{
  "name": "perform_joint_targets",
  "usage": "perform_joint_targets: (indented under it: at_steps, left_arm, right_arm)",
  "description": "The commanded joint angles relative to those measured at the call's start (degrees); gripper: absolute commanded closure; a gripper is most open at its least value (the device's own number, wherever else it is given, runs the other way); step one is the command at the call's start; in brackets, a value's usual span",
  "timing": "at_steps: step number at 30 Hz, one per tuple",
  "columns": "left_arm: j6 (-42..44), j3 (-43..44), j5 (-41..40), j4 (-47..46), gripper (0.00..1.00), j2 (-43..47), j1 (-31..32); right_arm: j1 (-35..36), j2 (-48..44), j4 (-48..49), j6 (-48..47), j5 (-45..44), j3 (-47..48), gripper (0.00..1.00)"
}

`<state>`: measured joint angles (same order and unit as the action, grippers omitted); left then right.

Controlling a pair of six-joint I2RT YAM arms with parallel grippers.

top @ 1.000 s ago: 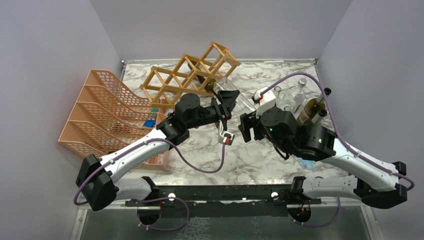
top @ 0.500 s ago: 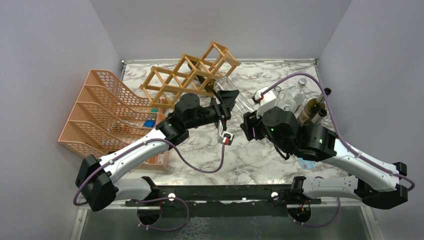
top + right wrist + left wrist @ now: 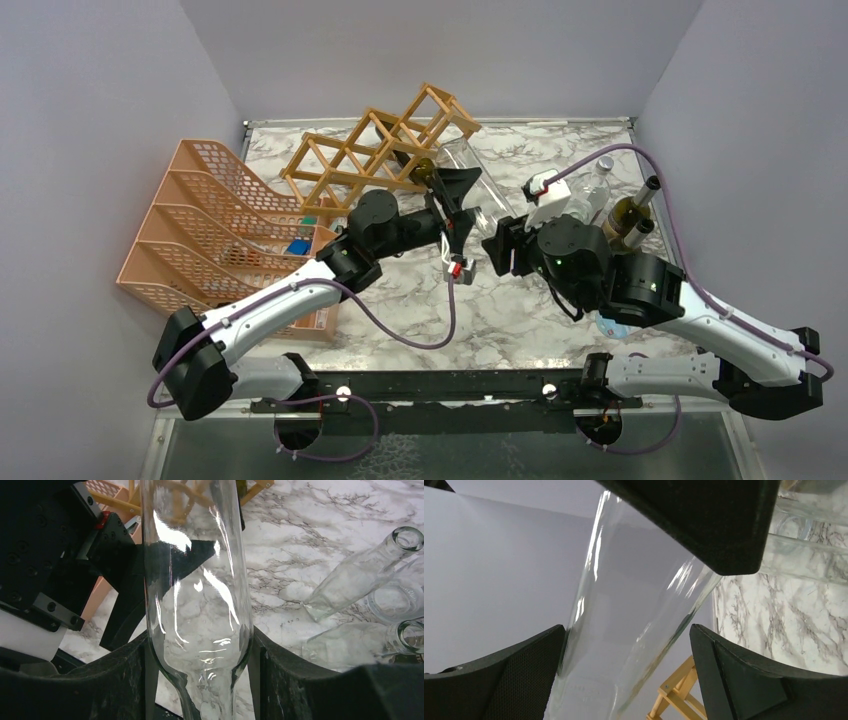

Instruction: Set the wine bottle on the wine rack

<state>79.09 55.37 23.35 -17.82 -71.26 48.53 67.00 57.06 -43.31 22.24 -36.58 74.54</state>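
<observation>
The wine rack (image 3: 380, 150) stands beyond my left gripper (image 3: 462, 205), and the clear wine bottle (image 3: 197, 580) is not in it yet: it hangs between my two grippers, base toward the rack. A second ago my left gripper was clamped on the glass; now its jaws stand wide, either side of the body. My right gripper (image 3: 200, 645), open before, has closed on the bottle's shoulder and carries it alone. So the handover looks done, and I judge the right arm must now feed the bottle into a cell.
</observation>
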Motion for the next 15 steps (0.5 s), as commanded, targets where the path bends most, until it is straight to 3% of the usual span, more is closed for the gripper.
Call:
perform_joint_targets:
  at_steps: [1,6,11,13,15]
  left_arm:
    - [-9.4,-4.1,-3.1,-2.1,0.01,2.8,-0.1]
    - [-13.3,-8.0,-5.4,-1.5,0.01,8.6,-0.1]
    - [-17.0,-8.9,-7.8,7.2,0.01,15.2,-0.1]
    - [-23.6,-10.3,-10.7,4.8,0.01,18.0,-0.1]
    - [-38.7,-10.5,-20.6,0.6,0.01,19.8,-0.1]
  right_arm:
    - [0.0,-1.9,4.2,5.2,-9.5,0.8,0.99]
    - [0.0,0.0,2.6,5.8,-9.7,0.7,0.99]
    - [0.0,1.0,3.2,5.5,-8.4,0.5,0.99]
    - [0.0,1.5,4.1,4.9,-6.8,0.1,0.99]
    - [0.0,2.3,4.8,5.1,-5.2,-1.0,0.99]
